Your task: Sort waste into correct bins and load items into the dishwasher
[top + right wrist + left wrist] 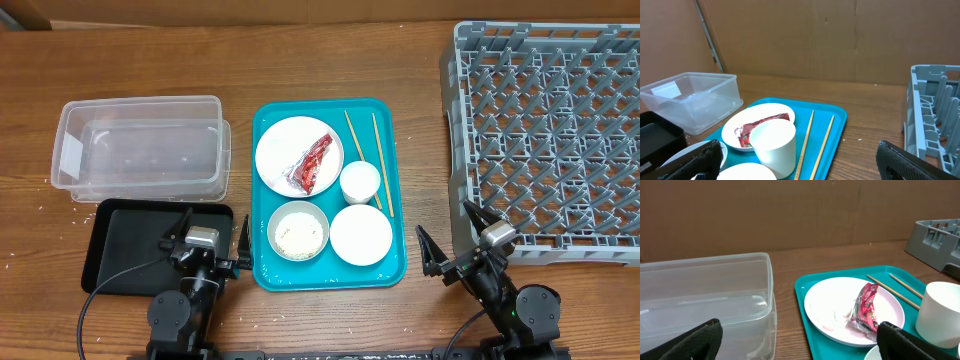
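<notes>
Nothing is in hand yet. At the bottom of the overhead view the left gripper (215, 222) hangs with its jaws spread wide over the flat black rectangular tray (118, 245). The right gripper (445, 220) is likewise released and empty, between the teal serving tray (395, 272) and the large grey pegged dish rack (550, 120).

The likely first pick is the crinkled red wrapper (312, 163), which lies on the round white plate (278, 148) in the upper left of the teal tray. It is nearest the left arm and the clear rectangular plastic tub (140, 150) at upper left. A good grasp would come from above and pinch the wrapper's raised fold, not press into the plate, which could slide or tip.

The small white cup (360, 182) stands just beside the plate's lower right edge, so a wide approach from that side risks knocking it. The two thin wooden chopsticks (366, 150) lie loose to its right. Below the plate, a white bowl holding rice (298, 232) sits in the left arm's reaching path, with a second white bowl (361, 235) alongside it.
</notes>
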Motion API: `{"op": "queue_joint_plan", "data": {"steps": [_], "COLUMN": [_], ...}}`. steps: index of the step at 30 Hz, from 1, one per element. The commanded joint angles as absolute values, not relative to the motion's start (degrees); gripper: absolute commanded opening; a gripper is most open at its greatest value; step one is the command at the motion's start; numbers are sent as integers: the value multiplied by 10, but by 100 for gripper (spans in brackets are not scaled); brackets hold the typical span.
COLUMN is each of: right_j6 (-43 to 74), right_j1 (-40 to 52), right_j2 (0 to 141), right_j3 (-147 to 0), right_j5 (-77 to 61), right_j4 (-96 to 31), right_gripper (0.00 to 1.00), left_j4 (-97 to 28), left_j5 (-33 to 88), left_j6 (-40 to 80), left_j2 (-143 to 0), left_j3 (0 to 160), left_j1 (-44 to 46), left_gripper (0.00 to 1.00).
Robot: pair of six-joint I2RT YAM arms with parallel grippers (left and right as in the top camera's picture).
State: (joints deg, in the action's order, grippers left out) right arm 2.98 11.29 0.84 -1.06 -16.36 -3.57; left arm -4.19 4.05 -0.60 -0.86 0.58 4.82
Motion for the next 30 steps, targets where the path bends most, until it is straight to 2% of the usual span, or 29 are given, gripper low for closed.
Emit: {"op": "queue_joint_plan", "data": {"steps": [1,16,20,24,26,30], "right_j6": [30,30,37,131,140,139], "right_j1": [116,116,116,116,116,116], "right_j2": [2,2,2,2,2,3], "right_j3": [-5,-5,-5,-10,-36,-124], "right_j5": [-166,-166,-168,-173,-183,-169], "right_j4": [-32,-32,-32,-31,-41,-135], "right_gripper": [100,100,100,100,100,99], "left_j4": [-40,-43,-41,-24,5,-6], "left_j5": [10,16,45,78,143,153], "left_j6": [-13,-10,74,169,169,183], "left_j2": [-3,-3,-3,-3,-3,-4], "left_j3": [3,3,3,3,22,95], "left_j1": [44,44,45,45,45,45], "left_gripper": [100,100,100,100,100,100]}}
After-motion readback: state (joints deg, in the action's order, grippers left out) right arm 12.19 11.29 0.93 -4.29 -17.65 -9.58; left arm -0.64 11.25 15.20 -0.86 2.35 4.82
